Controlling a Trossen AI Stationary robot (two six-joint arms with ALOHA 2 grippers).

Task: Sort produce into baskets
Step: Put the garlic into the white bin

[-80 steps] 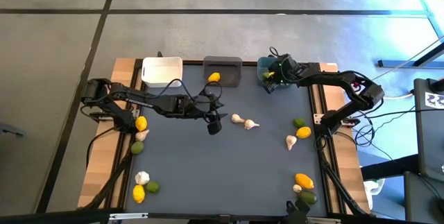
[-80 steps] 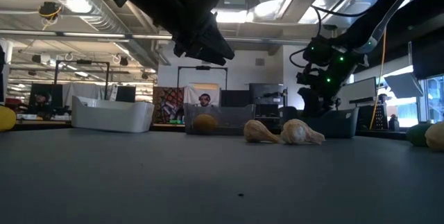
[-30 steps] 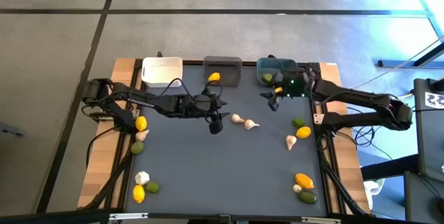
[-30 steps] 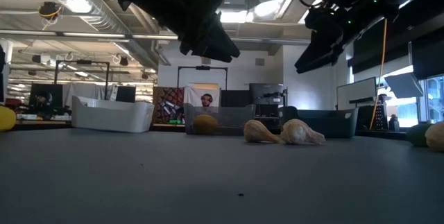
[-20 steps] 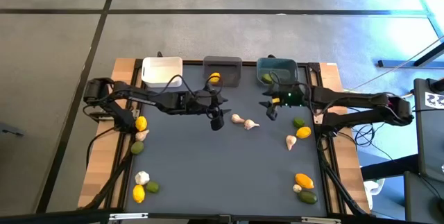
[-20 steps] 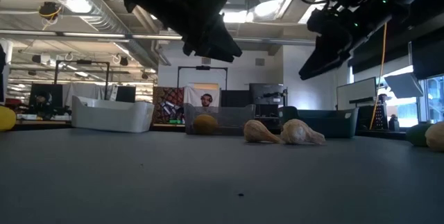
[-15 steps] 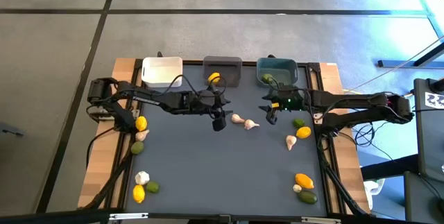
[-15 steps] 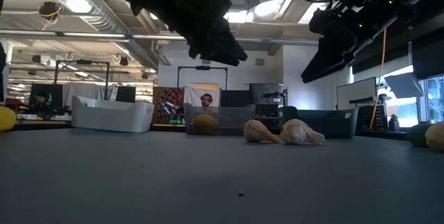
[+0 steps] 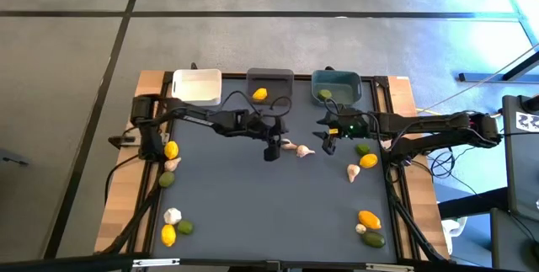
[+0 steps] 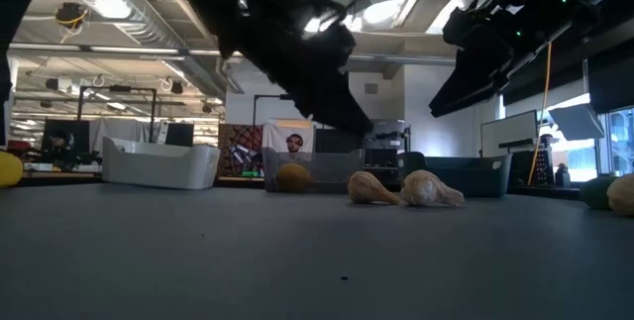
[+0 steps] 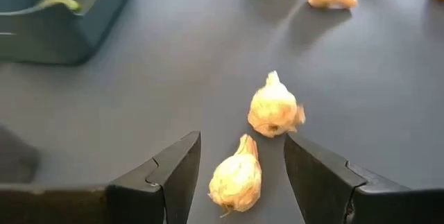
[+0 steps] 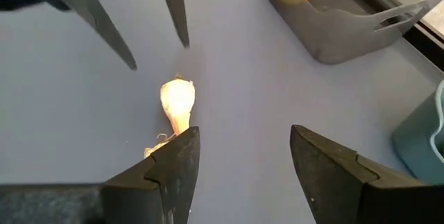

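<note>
Sitting in a row along the far edge of the table (image 9: 253, 196) are three bins: the white bin (image 9: 196, 87), the dark grey bin (image 9: 270, 85) and the teal bin (image 9: 337, 84). The dark grey bin, taken as landmark, holds one lemon (image 9: 260, 94). The white bin, just left of it, shows nothing inside. The teal bin, just right of it, holds a lime (image 9: 324, 95).

Near the grey bin, toward the table's middle, lie two garlic bulbs (image 9: 289, 145) (image 9: 305, 150) side by side. The left gripper (image 9: 271, 149) hangs over the nearer bulb with its fingers spread, holding nothing. The right gripper (image 9: 328, 141) hovers on the other side of the pair, below the teal bin, fingers likewise spread and empty.

Farther from the grey bin, loose produce lies in clusters: a lemon (image 9: 171, 150), garlic and lime at the left edge, more at the near-left corner, a lime (image 9: 363, 149), lemon and garlic at the right, and another group at the near-right corner.
</note>
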